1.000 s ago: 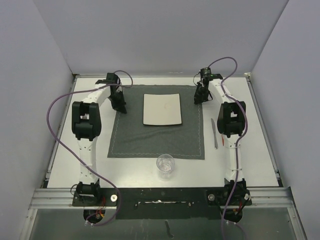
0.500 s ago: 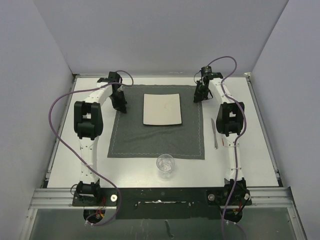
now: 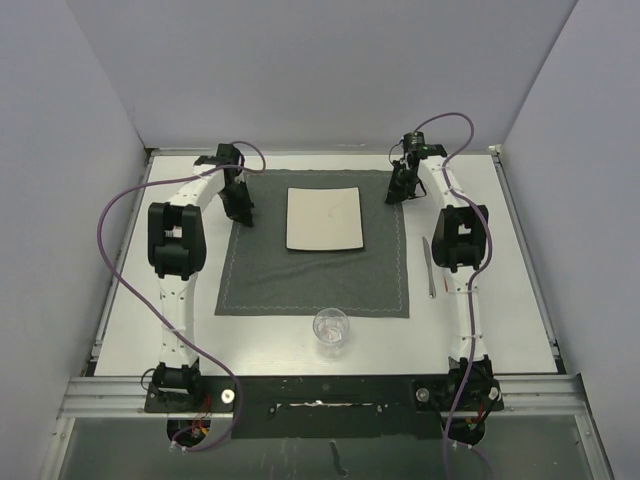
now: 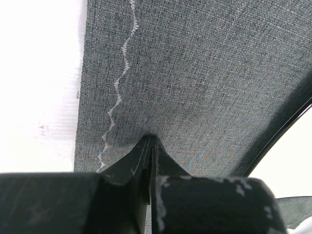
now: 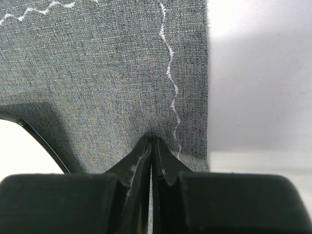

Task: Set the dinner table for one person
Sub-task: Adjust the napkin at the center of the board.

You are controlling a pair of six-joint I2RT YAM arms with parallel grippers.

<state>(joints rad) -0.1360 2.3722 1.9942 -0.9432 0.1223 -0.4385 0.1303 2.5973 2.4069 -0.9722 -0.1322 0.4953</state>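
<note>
The white dinner table (image 3: 130,300) carries a dark grey stitched placemat (image 3: 310,275) with a white square plate (image 3: 325,218) on its far half. My left gripper (image 3: 243,213) is at the mat's far left corner. In the left wrist view it (image 4: 151,139) is shut, pinching the cloth (image 4: 204,73), which puckers at the tips. My right gripper (image 3: 397,195) is at the far right corner. It (image 5: 152,140) is shut on the cloth (image 5: 97,63) in the same way. A clear glass (image 3: 331,328) stands at the mat's near edge.
A knife (image 3: 430,265) lies on the table just right of the mat, beside the right arm. The plate's dark-edged rim (image 4: 287,165) shows close to the left fingers, and the plate (image 5: 24,146) close to the right ones. Walls enclose the table on three sides.
Both arms have shifted very slightly at the elbows. The grippers stay shut at the mat's far corners, and the mat, plate, glass and knife lie as before.
</note>
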